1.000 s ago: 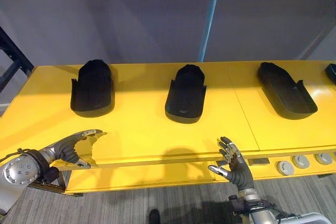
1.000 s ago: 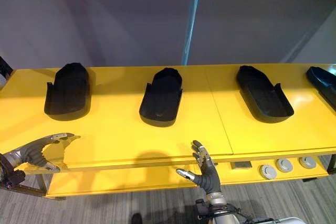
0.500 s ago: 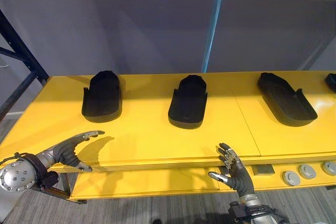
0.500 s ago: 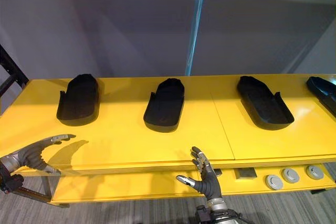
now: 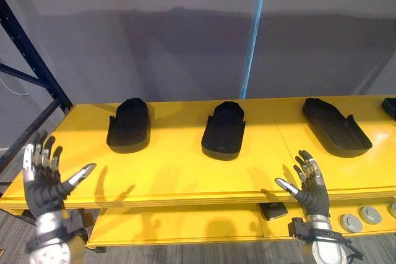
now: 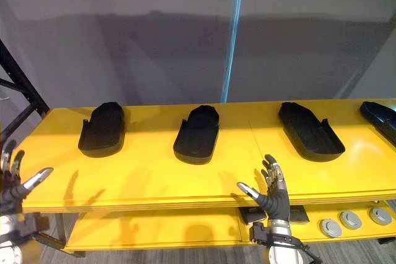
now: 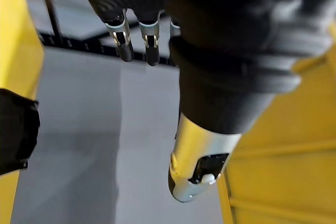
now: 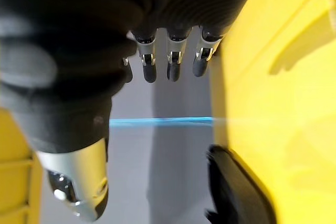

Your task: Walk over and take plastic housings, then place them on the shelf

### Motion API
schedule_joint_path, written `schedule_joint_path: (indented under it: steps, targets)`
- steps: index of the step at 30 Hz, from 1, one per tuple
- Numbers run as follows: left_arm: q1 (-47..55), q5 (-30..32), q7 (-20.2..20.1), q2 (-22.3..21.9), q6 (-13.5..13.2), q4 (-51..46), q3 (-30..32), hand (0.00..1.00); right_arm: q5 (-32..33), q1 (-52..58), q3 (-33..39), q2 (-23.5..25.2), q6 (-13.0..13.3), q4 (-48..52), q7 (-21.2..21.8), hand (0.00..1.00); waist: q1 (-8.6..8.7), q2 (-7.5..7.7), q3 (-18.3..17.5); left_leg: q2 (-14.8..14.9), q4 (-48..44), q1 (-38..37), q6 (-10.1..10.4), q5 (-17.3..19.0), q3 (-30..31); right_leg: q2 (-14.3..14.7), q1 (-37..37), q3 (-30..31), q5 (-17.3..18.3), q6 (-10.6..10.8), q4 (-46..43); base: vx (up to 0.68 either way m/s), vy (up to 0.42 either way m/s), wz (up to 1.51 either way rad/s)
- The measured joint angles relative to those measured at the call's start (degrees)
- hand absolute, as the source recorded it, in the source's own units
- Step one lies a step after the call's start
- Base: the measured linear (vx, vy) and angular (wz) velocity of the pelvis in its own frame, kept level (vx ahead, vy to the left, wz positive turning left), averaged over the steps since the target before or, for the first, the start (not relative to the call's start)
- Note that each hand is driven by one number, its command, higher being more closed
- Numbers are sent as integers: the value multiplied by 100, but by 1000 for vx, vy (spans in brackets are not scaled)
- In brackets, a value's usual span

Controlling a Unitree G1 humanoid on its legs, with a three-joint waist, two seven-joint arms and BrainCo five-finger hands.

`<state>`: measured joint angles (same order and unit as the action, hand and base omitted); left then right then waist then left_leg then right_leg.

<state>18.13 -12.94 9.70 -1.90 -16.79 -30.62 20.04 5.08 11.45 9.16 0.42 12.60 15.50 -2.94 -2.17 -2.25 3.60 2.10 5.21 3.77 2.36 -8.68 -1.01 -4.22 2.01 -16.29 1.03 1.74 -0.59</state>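
Housings of black moulded plastic (image 6: 197,135) lie in a row on the flat yellow table (image 5: 173,171), well apart from one another and clear of both hands: the left housing (image 5: 128,133), the middle housing (image 5: 223,130), the right housing (image 5: 336,127) and a fourth housing (image 6: 378,117) at the table's far right end. The left hand (image 5: 43,190) stands upright before the table's near left corner, empty, its fingers straight and spread wide and its thumb pointing toward the table. Half a second ago it lay on its side, fingers reaching along the table edge. The right hand (image 5: 311,195) is upright before the near edge, fingers likewise spread and holding nothing (much the same pose as before). The whole view has shifted, so the camera moved, not the housings. More of the pale blue vertical strip (image 5: 253,35) on the grey wall and of the dark metal rack post (image 5: 31,72) now shows. Round grey discs (image 5: 361,217) sit on the lower tier.
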Motion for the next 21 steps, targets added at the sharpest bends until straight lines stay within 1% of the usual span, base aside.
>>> schedule_joint_path:
  steps: [1, 2, 3, 4, 5, 6, 7, 8, 9, 10, 11, 12, 13, 14, 15, 16, 17, 18, 19, 20, 21]
  targets:
    - [6, 201, 162, -105, -74, -199, -120, 0, -10, -147, 14, -9, 2, -2, -83, 0, 8, -7, 8, -9, -62, 19, 8, 8, 70, -15, -81, 32, 56, 7, -138, -44, 6, 0]
    - [-23, 274, 228, -114, -113, -249, -138, 0, -15, -227, 26, -10, 2, -3, -123, 0, 19, -3, 22, -23, -175, 100, 48, 40, 129, -41, -177, 37, 115, 5, -279, -66, 22, 3]
    - [-103, 332, 309, -114, -187, -279, -135, 0, -19, -389, 32, -17, 5, -10, -201, 0, 77, 35, 90, -99, -514, 291, 170, 133, 295, -115, -355, 77, 212, -5, -538, -104, 5, -39]
    - [-158, 434, 485, -118, -290, -332, -130, 0, -23, -724, -22, -74, 6, -38, -287, 0, -13, 92, 251, -140, -1392, 646, 483, 473, 987, -209, -648, 368, 316, -23, -944, -121, -17, -70]
    - [-156, 433, 530, -119, -306, -354, -126, 0, -27, -821, -49, -105, 9, -37, -288, 0, -47, 89, 313, -139, -1725, 719, 576, 695, 1237, -201, -718, 522, 328, -37, -1043, -118, -28, -110]
    - [-163, 433, 598, -117, -356, -366, -141, 0, -19, -949, -72, -167, 23, -31, -298, 0, -27, 70, 375, -128, -2337, 852, 622, 1090, 1502, -144, -769, 679, 351, -63, -1159, -81, 46, -111]
    - [-210, 432, 620, -110, -429, -365, -268, 0, -15, -929, -99, -255, 108, -22, -312, 0, 10, 41, 372, -97, -3410, 1012, 627, 1630, 1723, -71, -840, 904, 369, -53, -1365, -56, 150, -131]
    - [-257, 433, 628, -105, -511, -329, -400, 0, -1, -785, -103, -339, 171, 10, -318, 0, 55, 40, 374, -4, -4379, 1002, 735, 2020, 1893, 1, -935, 1149, 434, -13, -1613, -16, 198, -113]
    - [-281, 445, 631, -101, -531, -293, -427, 0, 11, -703, -103, -357, 195, 49, -317, 0, 117, 37, 372, 57, -4740, 959, 842, 2143, 2006, 30, -1014, 1256, 470, 10, -1763, -31, 255, -92]
    - [-335, 507, 648, -97, -542, -212, -441, 0, 29, -577, -91, -368, 219, 132, -315, 0, 225, 22, 374, 155, -5136, 844, 950, 2297, 2203, 41, -1182, 1391, 518, 50, -2010, -75, 299, -75]
    - [-523, 578, 705, -69, -536, -68, -539, 0, 153, -391, -2, -358, 234, 201, -294, 0, 417, -11, 373, 331, -5433, 602, 1092, 2387, 2578, 28, -1511, 1577, 575, 136, -2472, -98, 312, -63]
    - [-639, 631, 736, -56, -525, -10, -615, 0, 195, -295, 67, -325, 231, 198, -293, 0, 484, -7, 377, 430, -5317, 465, 1121, 2465, 2697, 8, -1658, 1625, 584, 155, -2645, -216, 445, -35]
    - [-1020, 759, 784, -40, -465, 204, -829, 0, 310, 18, 314, -104, 221, 202, -282, 0, 641, 59, 410, 380, -4713, 175, 949, 3097, 2742, -130, -1886, 1741, 552, 252, -2866, -301, 497, 6]
    - [-1137, 763, 820, -38, -428, 286, -985, 0, 357, 229, 415, 91, 219, 221, -280, 0, 759, 103, 386, 290, -4505, 117, 873, 3354, 2653, -249, -1909, 1819, 442, 434, -2780, -277, 432, 5]
    - [-1167, 765, 852, -28, -426, 298, -1080, 0, 359, 384, 426, 204, 218, 254, -280, 0, 769, 163, 372, 205, -4371, 36, 772, 3491, 2559, -334, -1924, 1944, 348, 571, -2659, -252, 376, -38]
    - [-1177, 817, 893, -17, -436, 298, -1328, 0, 358, 689, 363, 288, 209, 433, -283, 0, 707, 184, 374, 54, -4229, -55, 480, 3732, 2242, -495, -1894, 2271, 33, 854, -2265, -344, 536, -104]
    - [-1176, 957, 897, -2, -434, 294, -1666, 0, 356, 896, 215, 309, 191, 590, -287, 0, 607, 213, 391, -112, -4239, 17, 235, 3806, 1764, -583, -1901, 2593, -586, 808, -1741, -437, 654, -135]
    - [-1149, 1053, 915, -6, -432, 294, -1805, 0, 334, 937, 146, 311, 183, 652, -302, 0, 580, 232, 409, -177, -4294, 95, 130, 3748, 1497, -610, -1908, 2694, -1072, 635, -1378, -514, 684, -182]
    - [-1165, 1111, 1002, -55, -423, 302, -2059, 0, 179, 915, -9, 319, 176, 732, -347, 0, 551, 190, 421, -164, -4254, 285, -246, 3560, 964, -642, -1784, 2608, -2540, -19, -142, -395, 452, -176]
    - [-1235, 1110, 1003, -63, -425, 309, -2109, 0, 84, 855, -72, 328, 169, 787, -400, 0, 473, 210, 504, -165, -4170, 304, -376, 3454, 603, -684, -1828, 2224, -2732, -148, 6, -528, 549, -220]
    - [-1351, 1096, 1006, -120, -420, 406, -2210, 0, -58, 820, -136, 260, 158, 912, -464, 0, 421, 238, 577, -158, -4010, 355, -565, 3220, 86, -792, -1857, 1237, -2254, -69, -496, -523, 506, -222]
